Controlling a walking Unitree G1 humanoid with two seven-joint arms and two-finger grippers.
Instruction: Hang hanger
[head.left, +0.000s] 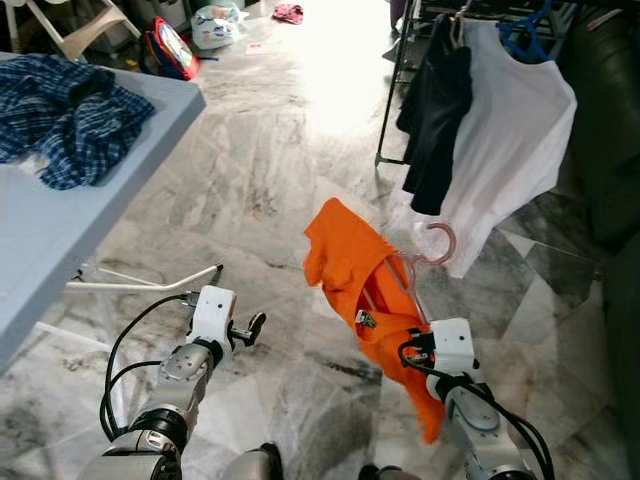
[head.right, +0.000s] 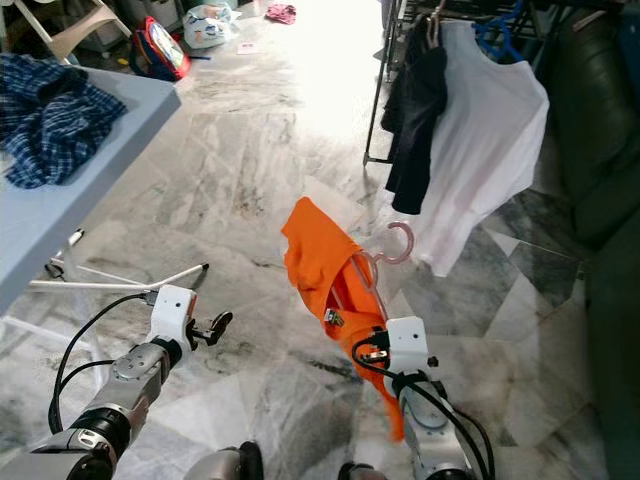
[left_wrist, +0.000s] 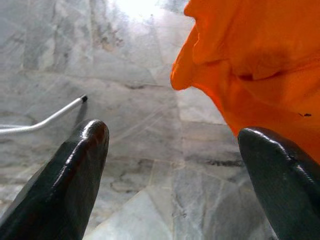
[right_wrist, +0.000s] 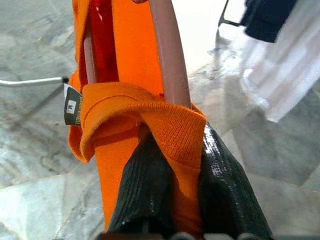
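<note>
Fingers (right_wrist: 150, 185) pinch one orange shirt (head.left: 352, 265), one hanger (head.left: 432, 247).

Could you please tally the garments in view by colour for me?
Orange shirt, on the pink hanger in the right hand: 1
White shirt on the rack: 1
Black garment on the rack: 1
Blue plaid shirt on the table: 1
Total: 4
</note>
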